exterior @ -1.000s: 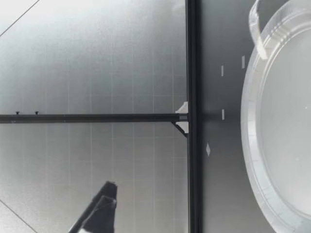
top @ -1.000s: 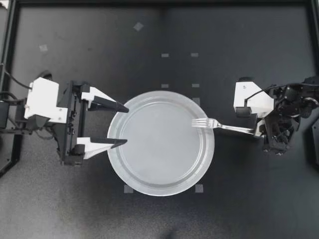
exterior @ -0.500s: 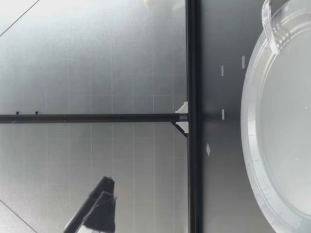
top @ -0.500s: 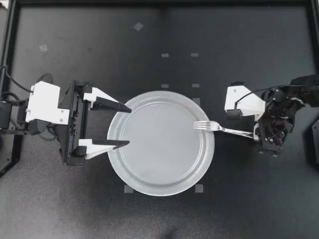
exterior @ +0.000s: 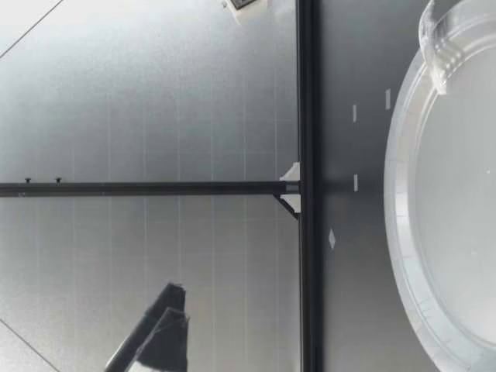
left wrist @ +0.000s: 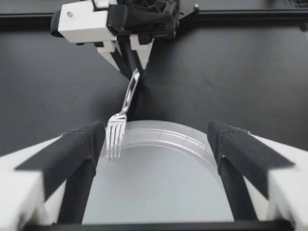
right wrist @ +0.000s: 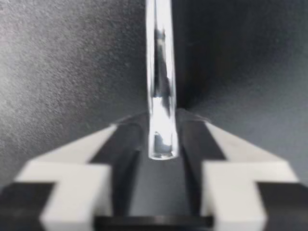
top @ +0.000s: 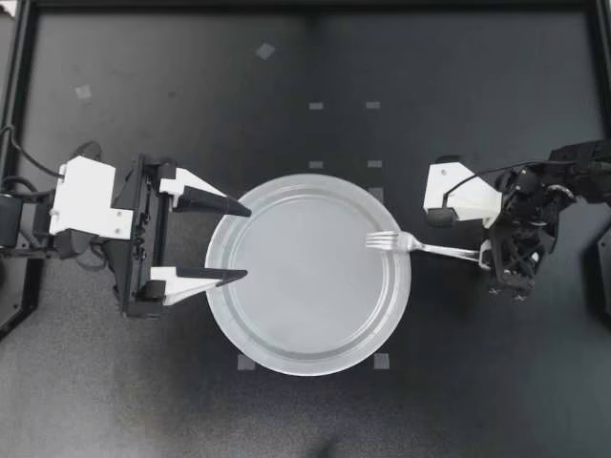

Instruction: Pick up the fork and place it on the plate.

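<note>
Over plate [top: 286, 320], fork [top: 420, 246] now lower

left pincer [top: 244, 241] level, fingers spread wide, right pincer [top: 487, 256] angled down, opening around fork [top: 387, 239] handle

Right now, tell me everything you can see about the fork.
The fork is slim, shiny metal with a narrow handle and a small head of tines. My right gripper is opening around the end of its handle. From there the fork slopes down toward the plate, its tines reaching just inside the rim on the side nearest that arm. I cannot tell whether the tines touch the plate. Nothing else is in contact with it.
</note>
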